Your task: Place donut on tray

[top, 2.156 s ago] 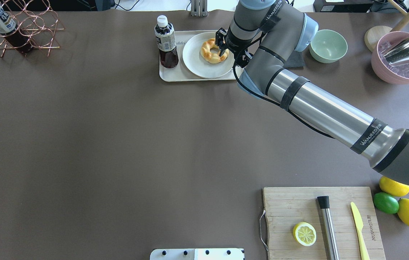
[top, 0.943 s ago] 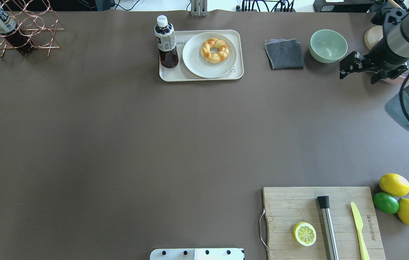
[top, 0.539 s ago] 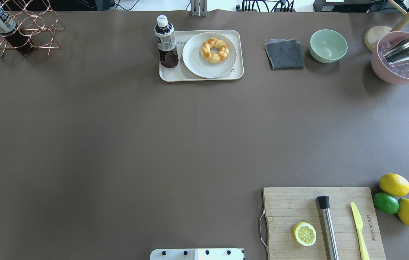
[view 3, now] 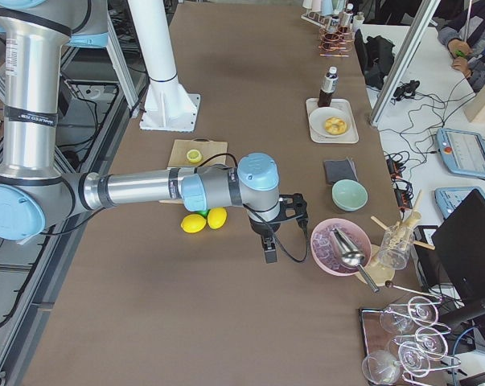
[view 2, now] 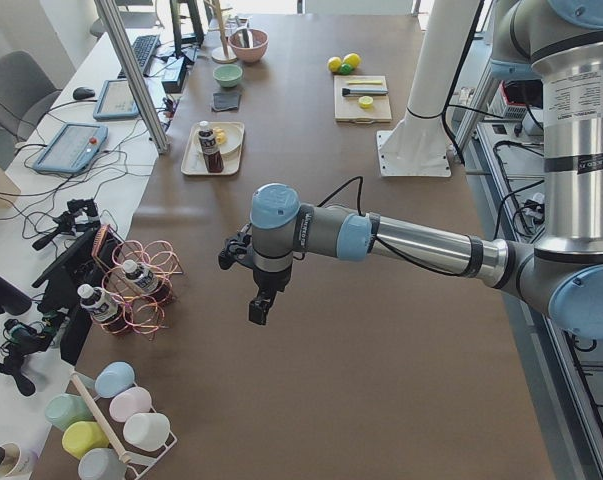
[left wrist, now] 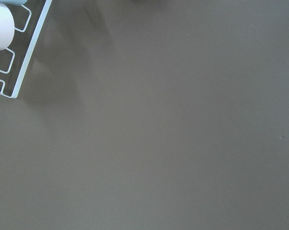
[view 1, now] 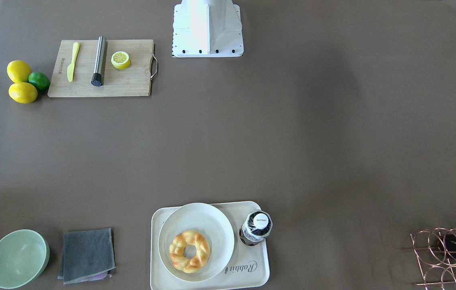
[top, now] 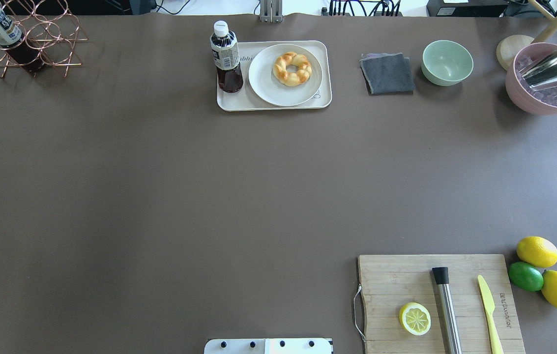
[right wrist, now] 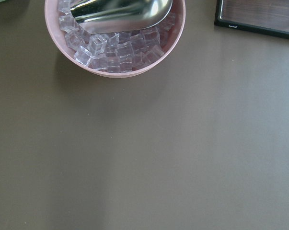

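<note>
I saw both arms stretched out level over the table [top: 160, 196], with my left gripper [view 2: 260, 306] and right gripper [view 3: 269, 250] pointing down. I could not tell how wide either stood. The donut [top: 292, 69] lay on a white plate [top: 268, 91] on the tray [top: 239, 102], upper centre, lettered "Rabbit".

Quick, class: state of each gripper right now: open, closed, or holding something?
Left gripper: cannot be told; it shows only in a side view.
Right gripper: cannot be told; it shows only in a side view.
</note>
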`<state>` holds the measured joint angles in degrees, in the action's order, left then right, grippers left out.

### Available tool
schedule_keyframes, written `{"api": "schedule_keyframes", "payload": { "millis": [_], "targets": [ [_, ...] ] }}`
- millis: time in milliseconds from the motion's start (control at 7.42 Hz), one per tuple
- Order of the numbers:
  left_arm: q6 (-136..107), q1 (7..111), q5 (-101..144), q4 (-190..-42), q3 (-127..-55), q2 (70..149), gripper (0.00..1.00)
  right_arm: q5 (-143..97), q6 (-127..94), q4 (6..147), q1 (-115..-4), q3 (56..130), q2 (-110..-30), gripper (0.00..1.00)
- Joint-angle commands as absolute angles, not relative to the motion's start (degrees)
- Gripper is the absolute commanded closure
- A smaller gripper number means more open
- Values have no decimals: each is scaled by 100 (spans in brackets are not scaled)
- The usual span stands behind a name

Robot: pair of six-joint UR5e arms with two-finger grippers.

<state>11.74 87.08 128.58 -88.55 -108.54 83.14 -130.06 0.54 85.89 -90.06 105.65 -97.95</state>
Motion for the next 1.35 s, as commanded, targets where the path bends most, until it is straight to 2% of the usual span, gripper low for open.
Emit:
{"api": "schedule_keyframes", "payload": {
  "millis": [0, 1213],
  "targets": [
    [792, 8710, 12841, -9313, -10820, 8271, 2, -13052, 404, 8604, -9334, 10582, -9958, 0],
    [844, 8710, 12850, -9728, -10776, 7973, 2, -13175, 378, 8587, -9343, 10591, -9967, 0]
  ]
}}
